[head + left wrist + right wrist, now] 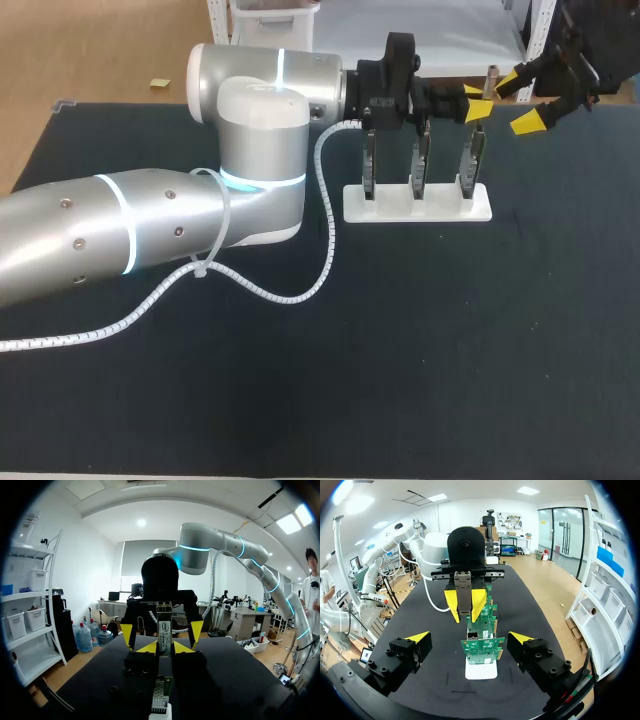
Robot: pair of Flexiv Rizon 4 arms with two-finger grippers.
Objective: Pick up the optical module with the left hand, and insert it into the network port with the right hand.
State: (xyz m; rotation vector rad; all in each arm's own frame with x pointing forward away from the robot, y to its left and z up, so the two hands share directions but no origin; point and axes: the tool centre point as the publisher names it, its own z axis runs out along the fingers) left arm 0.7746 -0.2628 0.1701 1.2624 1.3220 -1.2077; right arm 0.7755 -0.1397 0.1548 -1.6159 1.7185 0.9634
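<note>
My left gripper [478, 102] is shut on the optical module [164, 625], a slim metal bar with a printed label, and holds it above the far end of the card stand. In the right wrist view the module [462, 582] sits between the left gripper's yellow tips [452, 604]. My right gripper [525, 98] faces it from the far right, open wide, with nothing between its fingers [417, 639]. Three green network cards [420, 165] stand upright in a white stand [418, 205]. The nearest card [482, 647], with its port, lies between and ahead of the right fingers.
The left arm's grey body [260, 160] and its white spiral cable [260, 285] lie left of the stand. Dark mat [420, 350] covers the table in front of the stand.
</note>
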